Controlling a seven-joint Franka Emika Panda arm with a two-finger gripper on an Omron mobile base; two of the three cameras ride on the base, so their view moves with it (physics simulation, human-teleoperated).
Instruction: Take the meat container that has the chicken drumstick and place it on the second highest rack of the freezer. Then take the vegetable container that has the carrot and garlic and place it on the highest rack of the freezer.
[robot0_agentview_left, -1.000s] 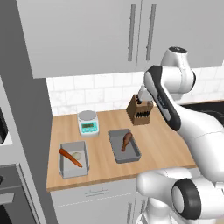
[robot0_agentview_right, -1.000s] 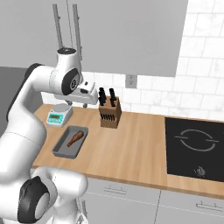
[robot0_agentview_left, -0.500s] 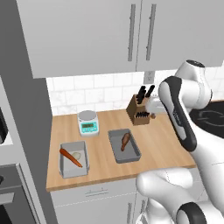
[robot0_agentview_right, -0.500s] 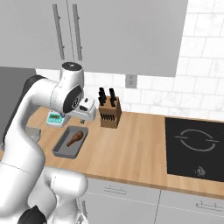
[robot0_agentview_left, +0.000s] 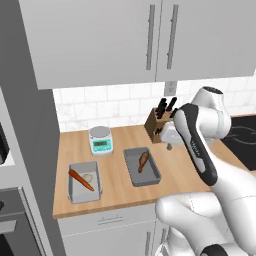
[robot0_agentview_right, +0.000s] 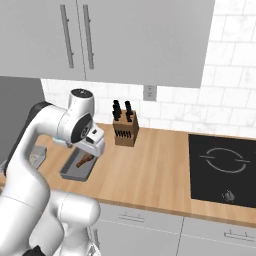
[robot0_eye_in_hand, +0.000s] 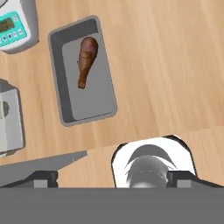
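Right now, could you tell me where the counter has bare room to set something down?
Widest bare wood lies between the knife block and the cooktop. It is crowded on the other side of the block: scale, carrot tray and drumstick tray sit close together.

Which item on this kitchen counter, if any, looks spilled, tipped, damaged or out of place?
Nothing stands out. The reddish-brown chicken drumstick lies inside its grey rectangular tray, the orange carrot and pale garlic bulb sit in theirs, and the wooden knife block and small kitchen scale stand upright on the wooden counter.
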